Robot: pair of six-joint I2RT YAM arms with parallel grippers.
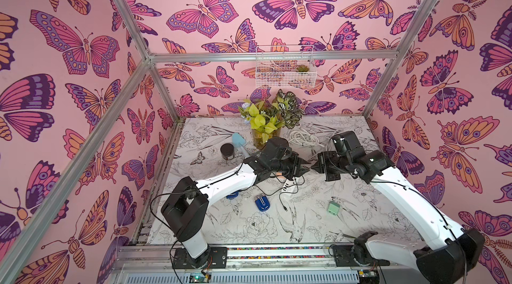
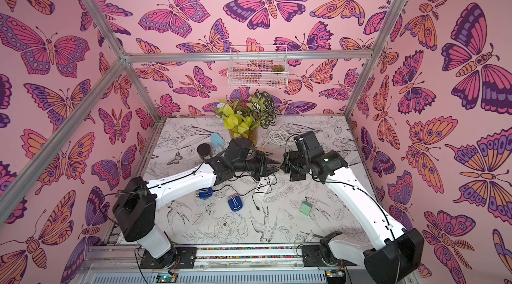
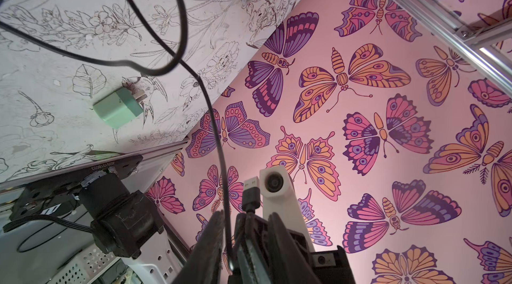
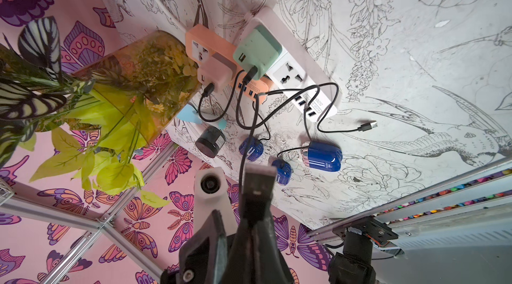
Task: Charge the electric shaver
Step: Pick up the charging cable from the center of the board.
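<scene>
Near scene centre, right gripper is pinching black cable, jaws together; left gripper is flanking USB plug, grip unclear. Plugging into power strip is probably remaining.

The 2 arms reach forward, elbows out, forearms angled inward, so the left gripper and right gripper face each other tip to tip. Right jaws are pressed together; left jaws are drawn close, grip unclear.
</scene>
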